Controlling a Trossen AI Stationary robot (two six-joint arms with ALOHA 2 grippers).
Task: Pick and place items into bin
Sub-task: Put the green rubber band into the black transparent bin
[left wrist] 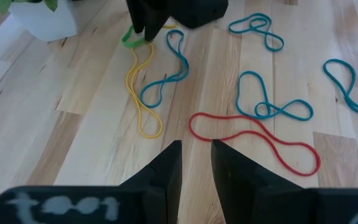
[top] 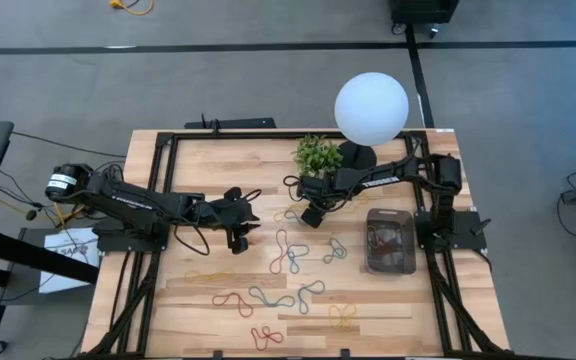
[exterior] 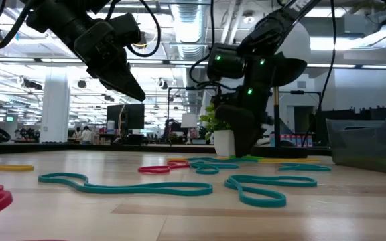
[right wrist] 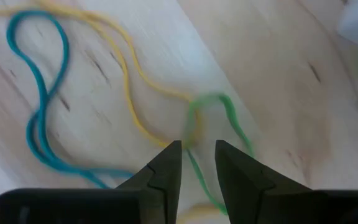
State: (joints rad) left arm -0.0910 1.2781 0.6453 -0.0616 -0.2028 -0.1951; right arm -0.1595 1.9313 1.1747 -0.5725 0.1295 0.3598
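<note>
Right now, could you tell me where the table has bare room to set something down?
Bare wood lies along the back edge left of the plant, and beside the left arm's base. The middle, between both grippers and the bin, is crowded with rubber bands.

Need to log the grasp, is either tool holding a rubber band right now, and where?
Nothing is held. The right tool stands open, low over the thin green rubber-band loop; the left tool is open above the table.

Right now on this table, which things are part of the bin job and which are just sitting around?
Part of the job:
rubber bands scattered on the table
bin
right gripper, open over a green band
left gripper, open, hovering

Just sitting around:
plant
globe lamp
</note>
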